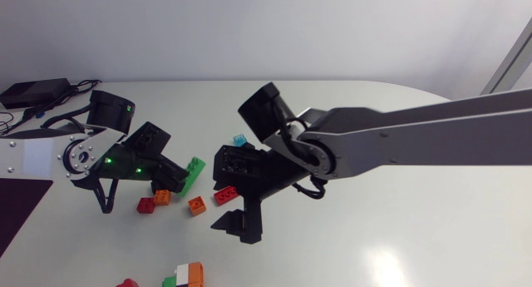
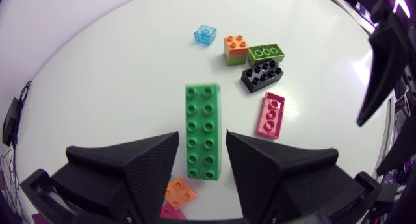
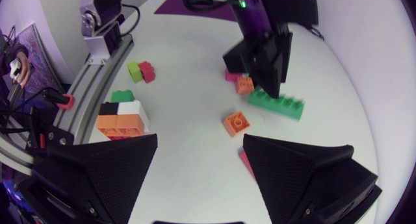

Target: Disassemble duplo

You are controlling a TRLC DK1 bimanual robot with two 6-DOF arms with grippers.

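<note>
**Long green brick held between L tool's fingers; R tool hanging spread, holding nothing**

Head view: L arm (image 1: 50,137) is coming in from the left. The L tool (image 1: 176,179) is sitting at the left end of the long green brick (image 1: 194,172), which is held slanted above the tabletop (image 1: 399,237). A small orange brick (image 1: 162,197) and a red brick (image 1: 147,205) are lying just near of it, w/ a second orange brick (image 1: 197,205) and a second red brick (image 1: 224,195) to their right. R arm (image 1: 432,133) is coming in from the right and stretching past the middle. The R tool (image 1: 237,229) is hanging fingers-down and spread, w/ nothing in it. A clear blue brick (image 1: 240,141) is lying on the far side of it. A white-orange-green stack (image 1: 189,274) is sitting at the near edge.

Left wrist view: the long green brick is held lengthwise between the fingers. The tool is pinching it, w/ a sliver of tabletop showing beside the brick. Ahead are lying a black brick (image 2: 262,76), a pink plate (image 2: 271,115) and an orange-and-lime pair (image 2: 250,50).

Right wrist view: R tool's fingers are standing wide apart over bare tabletop. Ahead, the L tool is holding one end of the long green brick.
</note>
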